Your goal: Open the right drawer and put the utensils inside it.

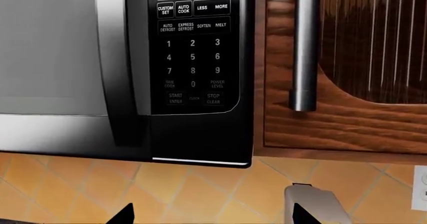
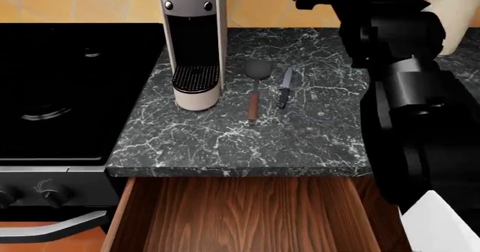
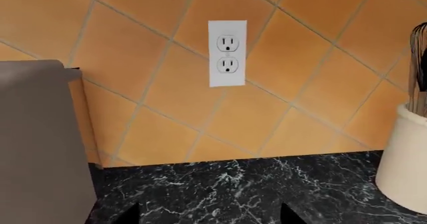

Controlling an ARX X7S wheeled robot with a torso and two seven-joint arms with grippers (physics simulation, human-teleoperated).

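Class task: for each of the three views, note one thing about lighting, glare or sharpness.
Head view: even light, faint glints on the black stove. Left wrist view: bright strip of glare under the microwave, keypad lettering soft. Right wrist view: flat light, socket crisp.

The right drawer (image 2: 248, 218) is pulled open below the front edge of the black marble countertop (image 2: 225, 145); its inside is reddish-brown wood with clear grain, and nothing lies in the part that shows. The spatula (image 2: 255, 89) lies flat on the countertop, in the middle between the front and back edges, its dark grey rounded head toward the back edge and its reddish-brown wooden handle toward the front edge. The knife (image 2: 285, 87) lies just beside it, nearly parallel, not touching, its silver blade toward the back edge and its dark grey handle toward the front.
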